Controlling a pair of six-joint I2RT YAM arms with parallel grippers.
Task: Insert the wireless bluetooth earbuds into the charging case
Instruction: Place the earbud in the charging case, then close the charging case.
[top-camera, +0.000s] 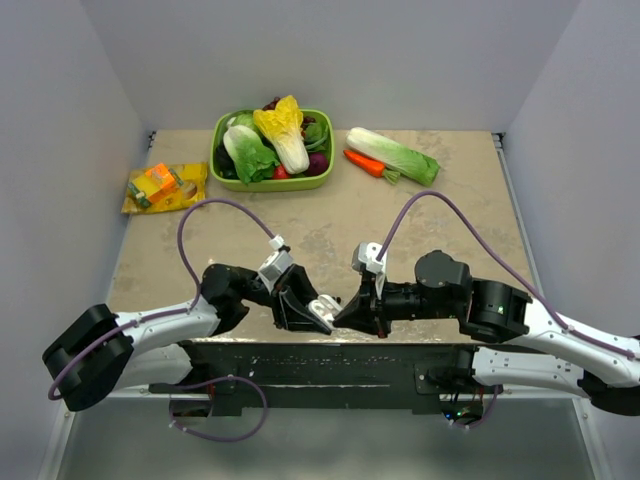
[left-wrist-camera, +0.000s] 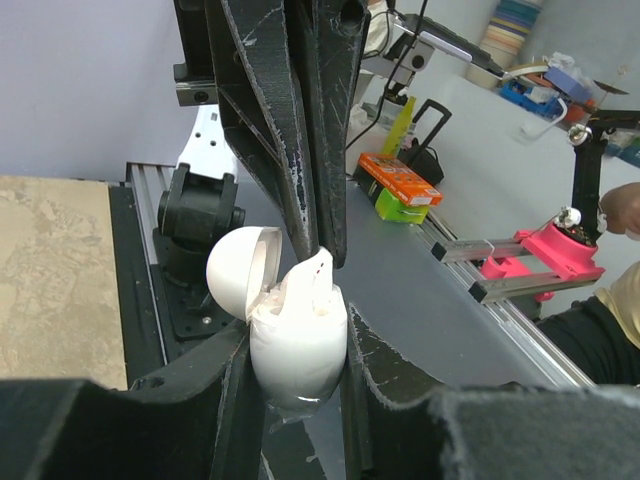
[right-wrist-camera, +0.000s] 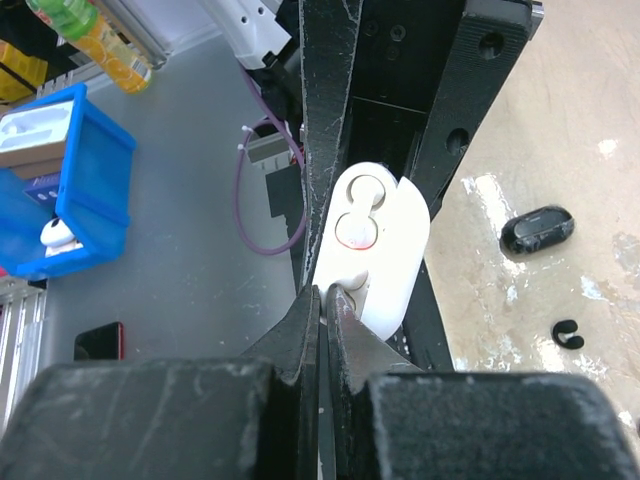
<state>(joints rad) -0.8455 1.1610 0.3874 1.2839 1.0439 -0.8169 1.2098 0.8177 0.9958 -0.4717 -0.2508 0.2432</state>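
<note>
White glossy charging case (left-wrist-camera: 298, 345), lid open, lower centre of left wrist view, clamped in left pincer (left-wrist-camera: 297, 385). Right pincer (left-wrist-camera: 320, 250) nearly shut on white earbud (left-wrist-camera: 308, 287) at its mouth. Likely light, slick, stiff: pinch stem.

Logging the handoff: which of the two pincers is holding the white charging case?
The left pincer: its fingers clamp the open white charging case from both sides. The right pincer, tips closed, only reaches the case's opening.
</note>
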